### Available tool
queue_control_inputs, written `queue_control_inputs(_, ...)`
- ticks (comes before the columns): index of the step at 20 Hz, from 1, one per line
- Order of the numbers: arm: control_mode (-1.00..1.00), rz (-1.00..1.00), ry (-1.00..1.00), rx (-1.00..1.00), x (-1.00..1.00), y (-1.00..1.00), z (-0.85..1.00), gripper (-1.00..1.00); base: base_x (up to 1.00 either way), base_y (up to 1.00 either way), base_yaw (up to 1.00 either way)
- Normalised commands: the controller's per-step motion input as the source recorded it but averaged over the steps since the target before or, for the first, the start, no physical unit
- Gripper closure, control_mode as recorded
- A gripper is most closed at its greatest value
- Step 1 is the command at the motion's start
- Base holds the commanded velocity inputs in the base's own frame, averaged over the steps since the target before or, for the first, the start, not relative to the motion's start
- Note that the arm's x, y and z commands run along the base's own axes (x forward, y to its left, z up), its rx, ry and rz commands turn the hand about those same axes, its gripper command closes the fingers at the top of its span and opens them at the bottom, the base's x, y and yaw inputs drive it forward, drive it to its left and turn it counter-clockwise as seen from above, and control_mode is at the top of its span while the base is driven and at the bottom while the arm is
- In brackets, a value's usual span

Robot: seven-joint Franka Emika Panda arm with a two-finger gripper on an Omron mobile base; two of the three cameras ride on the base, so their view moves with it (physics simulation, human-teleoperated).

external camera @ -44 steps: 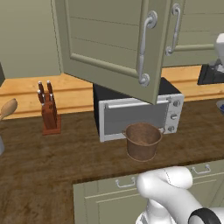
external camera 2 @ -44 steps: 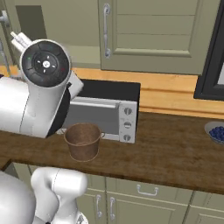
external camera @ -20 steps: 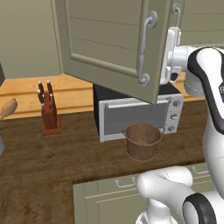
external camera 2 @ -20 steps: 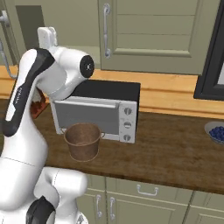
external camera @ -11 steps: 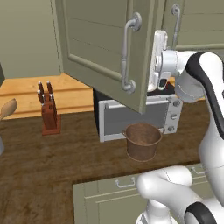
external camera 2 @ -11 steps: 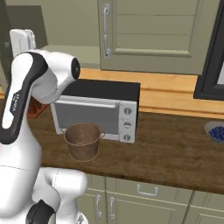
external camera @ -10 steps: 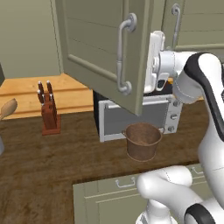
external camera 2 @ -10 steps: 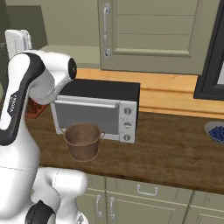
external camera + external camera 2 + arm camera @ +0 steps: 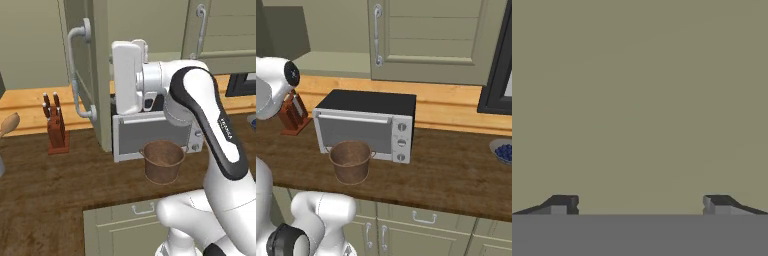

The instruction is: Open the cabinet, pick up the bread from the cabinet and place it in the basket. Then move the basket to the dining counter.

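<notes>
The cabinet's left door (image 9: 102,75) stands swung wide open, edge-on to the left base view, its curved silver handle (image 9: 80,75) on the outer side. My white hand (image 9: 127,75) sits right against the door's inner face, above the toaster oven. In the hand view my gripper (image 9: 640,206) is open, its fingertips (image 9: 559,205) far apart, with nothing between them and plain sage-green panel ahead. The brown basket (image 9: 162,161) (image 9: 350,160) stands upright on the worktop in front of the toaster oven. The bread is hidden. The dining counter is out of view.
A silver toaster oven (image 9: 363,125) sits behind the basket. A knife block (image 9: 55,125) stands to the left on the dark wood worktop (image 9: 456,170). The right cabinet door (image 9: 436,35) is closed. A blue bowl (image 9: 503,150) lies far right. Drawer fronts (image 9: 421,220) run below.
The cabinet door has swung much further open to the left. My hand has followed it leftward and the jaws have spread wider.
</notes>
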Motion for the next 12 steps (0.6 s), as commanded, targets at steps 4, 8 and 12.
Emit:
queue_control_inputs(4,-1.00,-0.12,-0.07,-0.26,0.04,0.13,0.03,-1.00,0.00,0.00,0.00)
queue_control_inputs(8,-1.00,0.00,-0.23,-0.22,0.02,-0.83,0.00,-1.00,0.00,0.00,0.00)
queue_control_inputs(12,-1.00,0.00,-0.31,-0.14,0.00,-1.00,0.00,-1.00,0.00,0.00,0.00)
